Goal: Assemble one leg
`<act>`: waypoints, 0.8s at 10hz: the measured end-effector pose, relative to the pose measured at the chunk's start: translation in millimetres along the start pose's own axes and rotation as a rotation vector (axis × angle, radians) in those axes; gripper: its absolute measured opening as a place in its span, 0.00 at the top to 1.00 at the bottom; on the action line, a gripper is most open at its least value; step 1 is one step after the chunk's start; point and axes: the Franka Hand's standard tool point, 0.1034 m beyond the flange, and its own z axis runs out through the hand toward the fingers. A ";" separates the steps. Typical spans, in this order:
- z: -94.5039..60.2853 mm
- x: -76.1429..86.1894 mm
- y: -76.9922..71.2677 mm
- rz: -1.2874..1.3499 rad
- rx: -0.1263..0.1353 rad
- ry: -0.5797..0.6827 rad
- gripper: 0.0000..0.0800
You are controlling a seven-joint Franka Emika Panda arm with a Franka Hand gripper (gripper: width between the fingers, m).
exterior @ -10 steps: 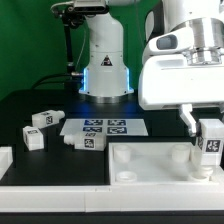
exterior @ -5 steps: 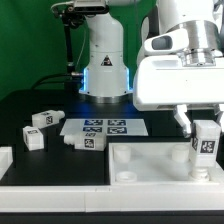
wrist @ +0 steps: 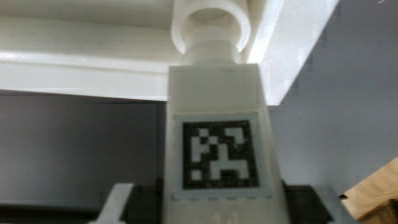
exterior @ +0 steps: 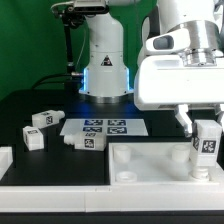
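White plastic, the leg (exterior: 208, 143) stands upright, clamped between the fingers of the end effector (exterior: 205, 128). It is near the worktop (exterior: 25, 108) edge closest to the exterior camera, at the exterior view's right. Its lower end meets a round socket of the large white panel (exterior: 150, 168); I cannot tell whether it is seated. As I judge it, a slight tilt or offset could jam the leg on the socket lip, and letting go early could topple it. The panel's other visible sockets look empty.
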 end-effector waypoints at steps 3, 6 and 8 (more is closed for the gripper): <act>2.5 -6.5 -1.3 -0.005 0.001 -0.011 0.64; 7.8 -14.0 -1.4 -0.008 -0.001 -0.024 0.64; 9.9 -16.0 0.6 -0.013 -0.005 -0.020 0.64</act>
